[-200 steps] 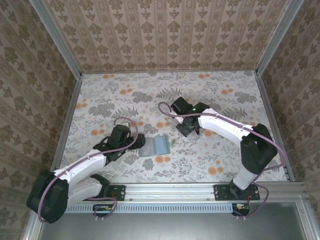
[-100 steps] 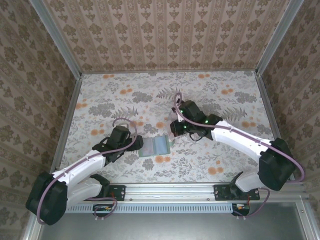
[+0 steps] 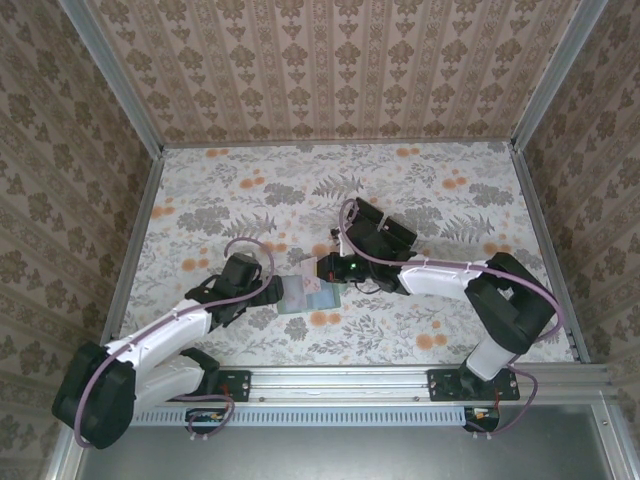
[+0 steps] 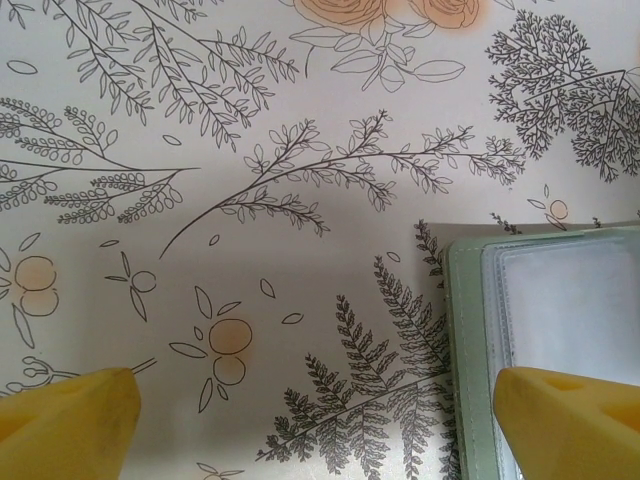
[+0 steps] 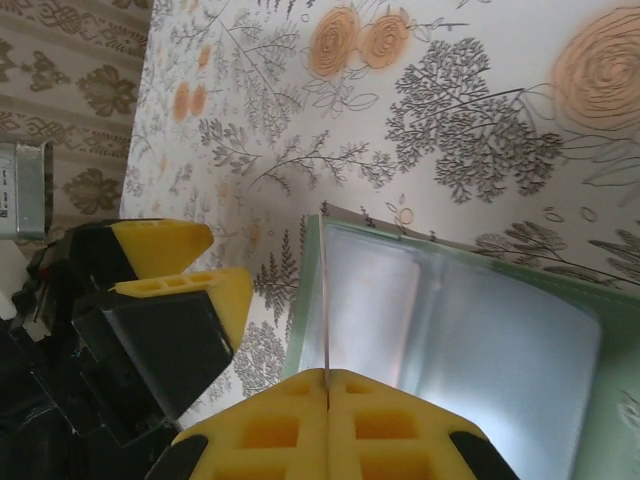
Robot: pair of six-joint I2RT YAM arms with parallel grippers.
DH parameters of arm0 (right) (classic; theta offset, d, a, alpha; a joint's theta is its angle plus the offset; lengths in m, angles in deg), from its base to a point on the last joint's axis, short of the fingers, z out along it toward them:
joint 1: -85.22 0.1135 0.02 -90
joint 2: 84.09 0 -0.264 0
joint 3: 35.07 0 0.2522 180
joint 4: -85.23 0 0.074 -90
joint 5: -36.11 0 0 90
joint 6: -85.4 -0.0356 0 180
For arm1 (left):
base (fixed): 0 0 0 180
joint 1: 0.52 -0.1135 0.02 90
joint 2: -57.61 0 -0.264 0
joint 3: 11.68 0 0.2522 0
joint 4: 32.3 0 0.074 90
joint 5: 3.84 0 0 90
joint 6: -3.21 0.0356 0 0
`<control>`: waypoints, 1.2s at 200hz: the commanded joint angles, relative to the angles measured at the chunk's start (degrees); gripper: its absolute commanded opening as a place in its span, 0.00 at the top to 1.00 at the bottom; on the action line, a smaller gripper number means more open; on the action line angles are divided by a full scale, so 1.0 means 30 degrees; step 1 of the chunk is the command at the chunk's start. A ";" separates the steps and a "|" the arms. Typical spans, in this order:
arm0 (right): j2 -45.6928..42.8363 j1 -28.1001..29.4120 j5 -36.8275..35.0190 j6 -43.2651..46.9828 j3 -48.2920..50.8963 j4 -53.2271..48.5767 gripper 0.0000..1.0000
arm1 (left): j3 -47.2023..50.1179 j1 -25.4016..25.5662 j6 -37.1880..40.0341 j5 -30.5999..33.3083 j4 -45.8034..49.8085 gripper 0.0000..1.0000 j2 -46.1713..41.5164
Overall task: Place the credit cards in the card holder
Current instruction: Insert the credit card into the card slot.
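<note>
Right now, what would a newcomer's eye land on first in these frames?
The right gripper is shut on a thin credit card, seen edge-on, just above the open card holder in the near middle of the floral table. The left gripper hangs wide open at the holder's side nearest the left arm, one fingertip over its edge.

- The left arm (image 3: 160, 338) and the right arm (image 3: 440, 278) have white shells between bulky black joints.
- A lilac cable (image 3: 245, 245) loops along each arm.
- The left gripper (image 4: 320, 425) has recessed, wedge-shaped yellow fingers (image 4: 70, 425).
- The right gripper (image 5: 328, 390) has yellow fingers (image 5: 270, 430) with square moulded recesses and black corners.
</note>
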 commanded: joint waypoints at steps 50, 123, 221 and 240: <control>0.1350 -0.0997 0.1203 -0.0301 0.1482 0.1884 1.00 | -0.0985 -0.0114 0.0503 -0.0452 0.0446 0.00 0.0548; 0.2348 -0.1468 0.1668 -0.0623 0.2271 0.3095 1.00 | -0.1976 0.1707 0.1266 0.0214 0.0215 0.00 0.1726; 0.2472 -0.1490 0.1517 -0.1015 0.2887 0.3908 1.00 | -0.2255 0.3459 0.0562 0.3464 0.0618 0.00 0.4506; 0.2468 -0.1494 0.1532 -0.1118 0.2952 0.4061 1.00 | -0.2148 0.3461 0.0306 0.3721 0.0910 0.00 0.4576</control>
